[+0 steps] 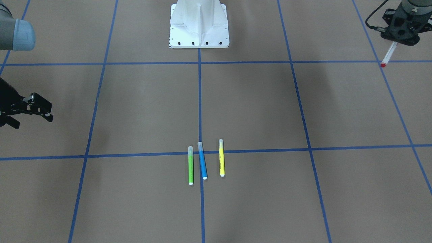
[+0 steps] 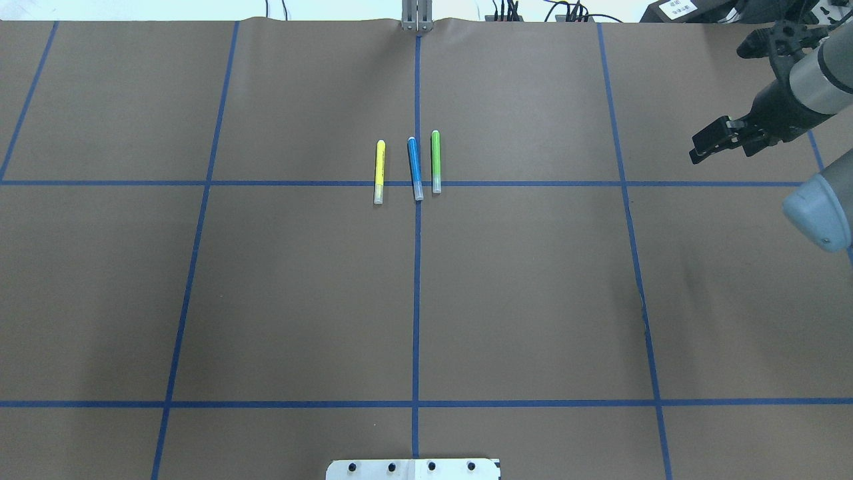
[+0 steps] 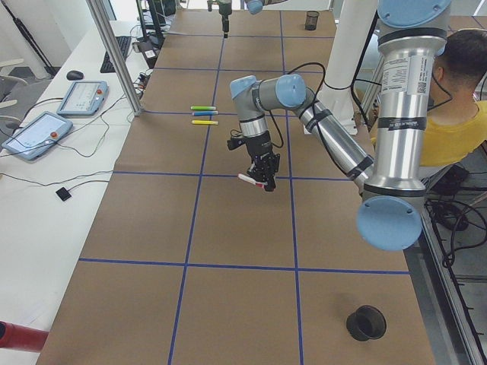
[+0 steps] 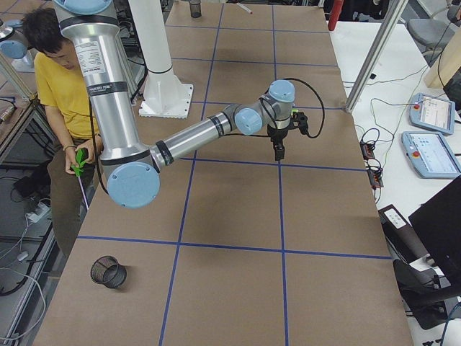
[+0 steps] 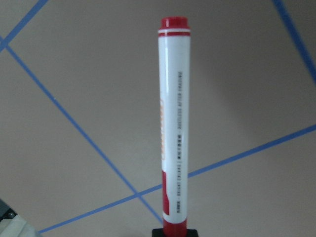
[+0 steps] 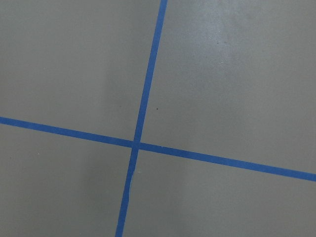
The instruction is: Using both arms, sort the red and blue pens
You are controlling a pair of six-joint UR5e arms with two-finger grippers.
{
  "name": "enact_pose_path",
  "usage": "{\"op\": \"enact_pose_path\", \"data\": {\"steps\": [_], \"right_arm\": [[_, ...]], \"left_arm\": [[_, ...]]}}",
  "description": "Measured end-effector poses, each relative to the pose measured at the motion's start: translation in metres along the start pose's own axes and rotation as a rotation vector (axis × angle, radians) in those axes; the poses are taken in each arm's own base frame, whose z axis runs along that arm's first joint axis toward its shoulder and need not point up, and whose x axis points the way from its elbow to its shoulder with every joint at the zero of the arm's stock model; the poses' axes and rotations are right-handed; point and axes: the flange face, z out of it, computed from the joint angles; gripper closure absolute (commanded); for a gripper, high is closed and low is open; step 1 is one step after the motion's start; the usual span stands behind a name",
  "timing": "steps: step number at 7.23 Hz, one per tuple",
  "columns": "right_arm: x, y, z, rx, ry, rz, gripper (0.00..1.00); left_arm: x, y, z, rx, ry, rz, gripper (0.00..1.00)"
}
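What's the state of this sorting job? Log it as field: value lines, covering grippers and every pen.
left gripper: shut on the red pen, lifted off the table
right gripper: open, empty, out at the table's side
blue pen: lying on the table along the centre tape line, not yet picked up
green marker: lying beside the blue pen
yellow marker: lying on the blue pen's other side
row: all three parallel, apart from each other
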Motion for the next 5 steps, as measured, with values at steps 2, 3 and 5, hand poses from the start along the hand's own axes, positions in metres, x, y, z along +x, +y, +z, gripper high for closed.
{"op": "enact_pose_path", "data": {"steps": [2, 3, 5], "right_arm": [[-0.001, 0.0, 0.001, -0.002, -0.001, -0.002, 0.01], [-0.001, 0.001, 0.003, -0.004, 0.0, -0.002, 0.01], [0.0, 0.004, 0.005, -0.01, 0.0, -0.003, 0.01]], "left_arm": [[-0.02, 0.077, 0.051, -0.121, 0.007, -0.026, 1.0], [-0.022, 0.105, 0.073, -0.195, 0.002, -0.042, 1.0], [-0.024, 0.147, 0.109, -0.339, -0.017, -0.065, 1.0]]}}
